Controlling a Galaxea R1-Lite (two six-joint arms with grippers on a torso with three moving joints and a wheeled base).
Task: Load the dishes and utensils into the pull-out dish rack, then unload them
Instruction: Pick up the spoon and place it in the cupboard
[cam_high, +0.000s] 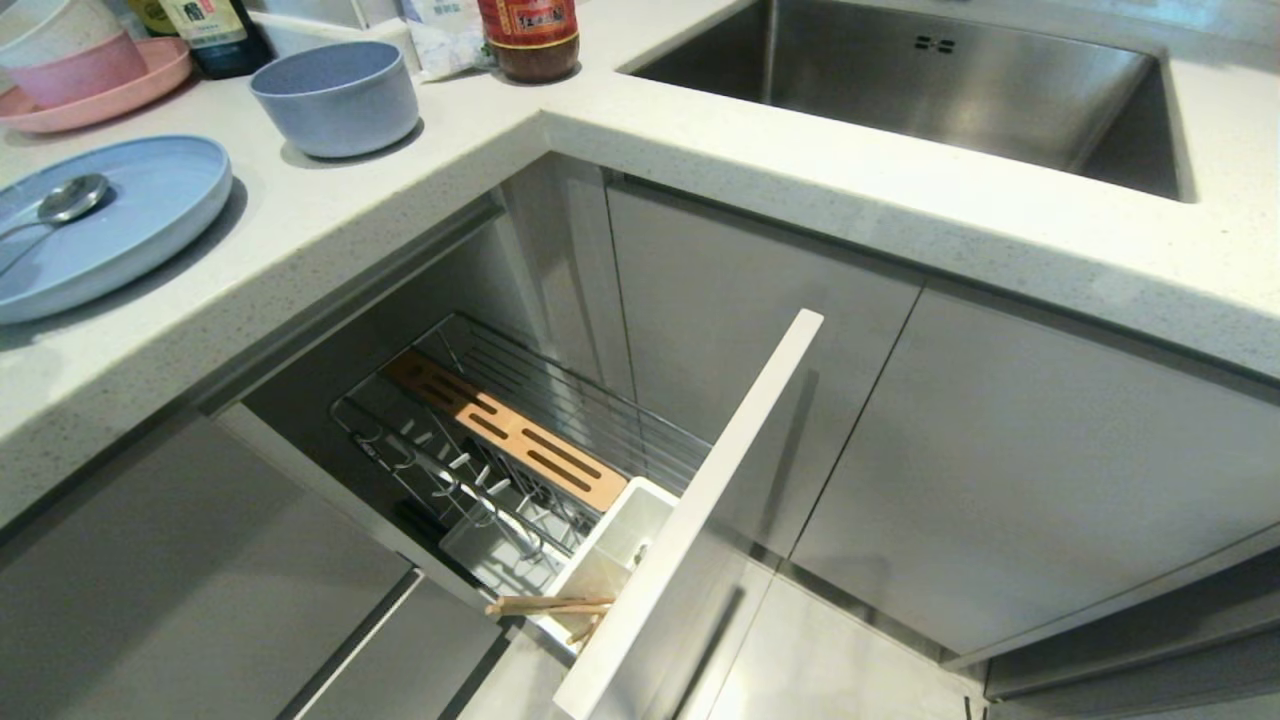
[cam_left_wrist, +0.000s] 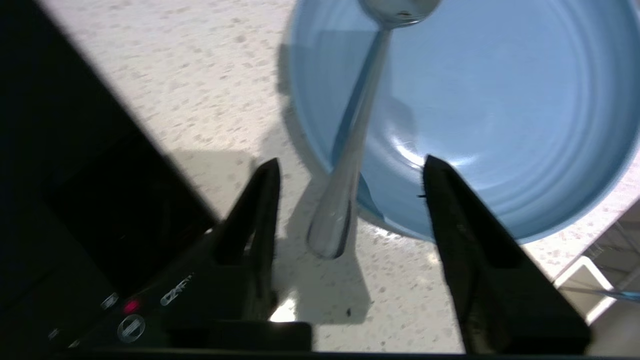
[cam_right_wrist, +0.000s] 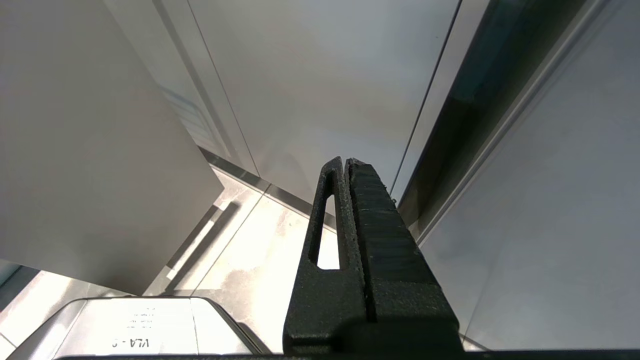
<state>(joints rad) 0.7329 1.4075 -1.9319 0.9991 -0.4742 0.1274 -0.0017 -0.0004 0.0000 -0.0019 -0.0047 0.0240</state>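
The speckled white worktop (cam_high: 760, 190) ran round the corner above the pull-out dish rack (cam_high: 560, 420), which stood drawn out with its pale front panel (cam_high: 700, 520) forward, the prongs bare of dishes, and only the wooden chopsticks (cam_high: 550, 605) lying at the white cutlery cup (cam_high: 610, 560). On the worktop at my left sat the light blue oval plate (cam_high: 130, 230), and beyond it, apart, the blue-grey bowl (cam_high: 335, 95). The metal spoon (cam_left_wrist: 357, 135) lay with its head inside the plate and its long thin handle crossing the rim and jutting out over the worktop. My left end effector (cam_left_wrist: 350, 172) hung just above that handle tip, fingers spread and gripping nothing; the handle's long axis ran straight out from the gap between them toward the plate's middle, its free end the nearest part to me. I judged the spoon the next piece to load, and the left arm plainly the nearer, needing only to sink and pinch across the handle. My right end effector (cam_right_wrist: 347, 165) was parked low by the cabinet doors, fingers pressed together and empty.
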